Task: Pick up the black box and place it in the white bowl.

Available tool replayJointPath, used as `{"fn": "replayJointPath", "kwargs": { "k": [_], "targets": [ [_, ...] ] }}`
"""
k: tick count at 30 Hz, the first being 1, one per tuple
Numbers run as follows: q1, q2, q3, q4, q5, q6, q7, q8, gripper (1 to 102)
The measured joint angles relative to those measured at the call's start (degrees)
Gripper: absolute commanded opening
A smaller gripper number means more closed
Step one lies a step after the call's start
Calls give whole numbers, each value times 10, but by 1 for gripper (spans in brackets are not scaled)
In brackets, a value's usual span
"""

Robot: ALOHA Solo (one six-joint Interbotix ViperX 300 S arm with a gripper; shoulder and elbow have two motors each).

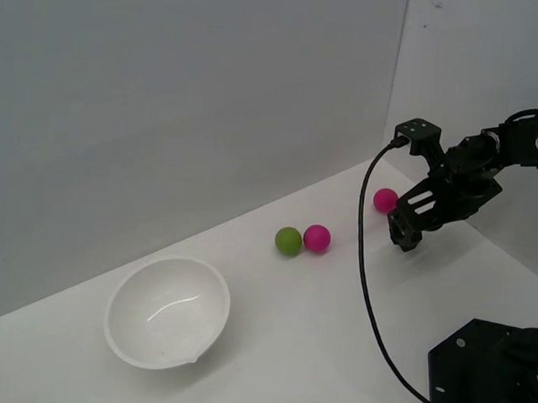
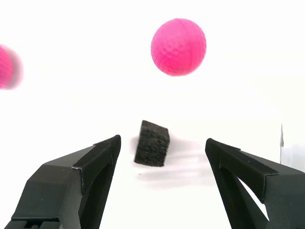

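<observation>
Our gripper hangs wide open with nothing in it, its 2 angular black fingers spread to either side of the black box, which lies on the white table ahead of the tips and nearer one finger than the other. In the exterior view the gripper sits low over the table by the far pink ball, and the box itself is hidden there. We judge the step in hand to be the approach for the pick: next we need to go lower and forward until the box is between the tips, centre on it, then close. The box looks like matte, coarse foam, a small cube with soft edges, so it should give a little under pressure. The ball just beyond it is dimpled; a 2nd pink ball touches a green ball further along. The white bowl, glossy and deep, sits well apart at the exterior view's left
</observation>
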Motion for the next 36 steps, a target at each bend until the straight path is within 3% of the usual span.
{"fn": "replayJointPath", "kwargs": {
  "k": [9,13,27,29,33,36],
  "targets": [
    [5,-30,-32,-2,-2,0,-1,0,100],
    [5,-46,-46,-6,-6,0,0,11,100],
    [5,-42,-45,-13,-12,0,0,11,98],
    [5,-42,-44,-13,-11,-1,-1,11,91],
    [5,-42,-44,-12,-11,0,-1,11,57],
    [5,-42,-44,-11,-11,0,-1,11,41]
  ]
}}
